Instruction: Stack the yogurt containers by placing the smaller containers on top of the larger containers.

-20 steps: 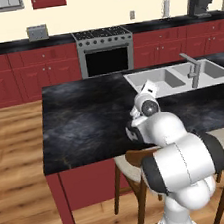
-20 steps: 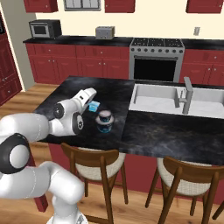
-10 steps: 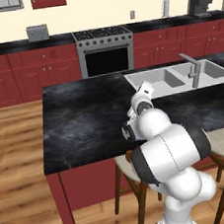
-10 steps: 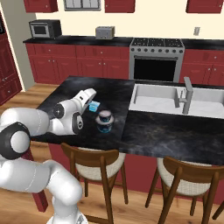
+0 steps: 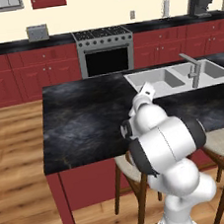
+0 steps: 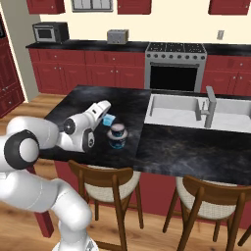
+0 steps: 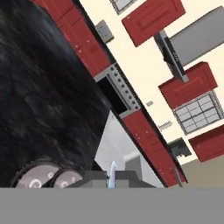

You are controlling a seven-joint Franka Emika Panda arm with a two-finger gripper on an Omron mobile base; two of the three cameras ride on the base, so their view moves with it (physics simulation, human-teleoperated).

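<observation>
Left of the sink (image 6: 179, 110), my pincer (image 6: 109, 117) is clamped on the little light-blue cup (image 6: 110, 119), lifted just above and beside the two round yogurt cups (image 6: 117, 135) on the black counter (image 6: 83, 100).

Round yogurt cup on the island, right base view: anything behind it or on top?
Behind the round cup, a light-blue squarish cup sits at the tip of the hand. The hand partly covers it, so contact can't be judged. A smaller round cup sits on the round cup's pale lid.
</observation>
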